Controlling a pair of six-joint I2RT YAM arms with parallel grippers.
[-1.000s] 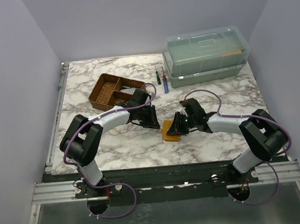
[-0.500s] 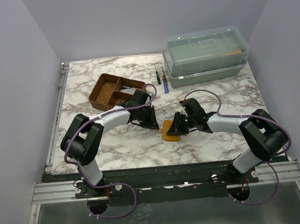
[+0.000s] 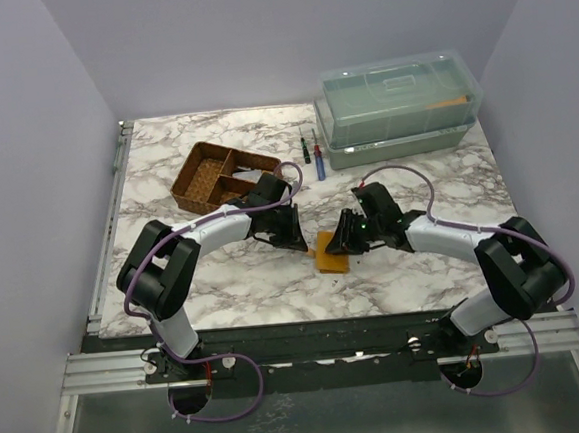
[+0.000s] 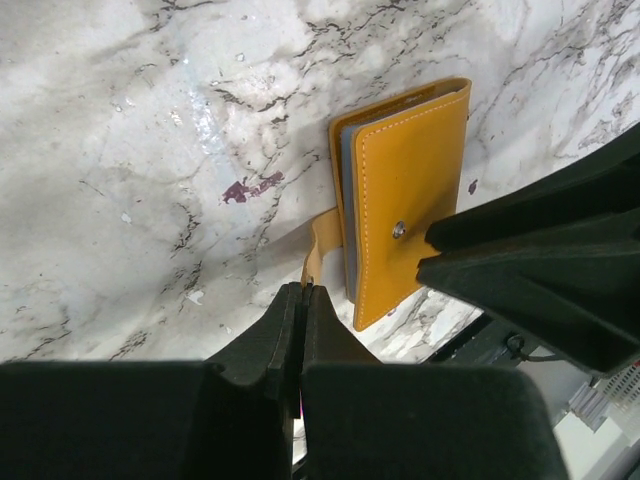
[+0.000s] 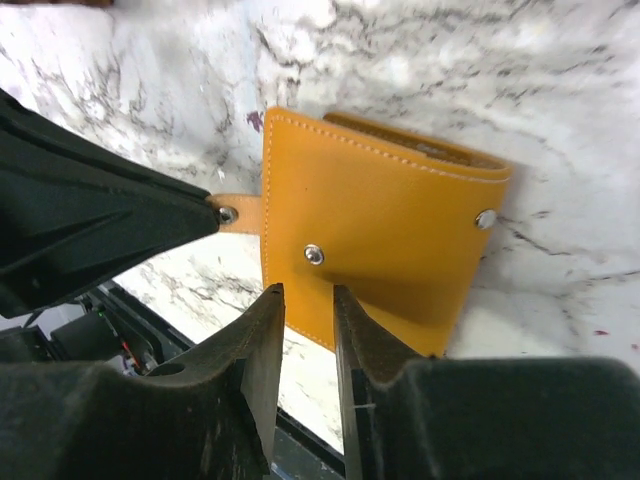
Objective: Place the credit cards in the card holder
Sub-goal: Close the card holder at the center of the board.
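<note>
Worked on a marble table (image 3: 234, 281), with a lidded clear plastic box (image 3: 398, 108) at the far right and a brown compartment tray (image 3: 221, 175) at the back left of centre, close by the left gripper. Swung the right arm (image 3: 442, 237) slightly back within the last second, uncovering more of the card holder (image 3: 331, 256). Left that holder lying flat near the middle of the table between the two arms, folded shut, orange cover up. Spread the right fingers (image 5: 262, 345) a little over the same second: stood narrowly apart above the holder's edge nearest that wrist, with cover and marble showing through the gap and nothing seen clamped. Brought the left fingers (image 4: 283, 325) fully together meanwhile, apparently nipping the tip of the loose strap (image 4: 322, 245) that ran out from the holder's side. Showed the strap unfastened, its snap (image 5: 228, 214) right at the left fingertips and two studs (image 5: 314, 254) bare on the cover. Showed thin pale grey-blue layers (image 4: 345, 190) between the covers; could not tell cards from lining. Found no loose credit card in any view. Judged a change of hold: strap pinned on the left, right freed, perhaps to fasten the strap if the cards were already inside, or to lift the cover if not.
</note>
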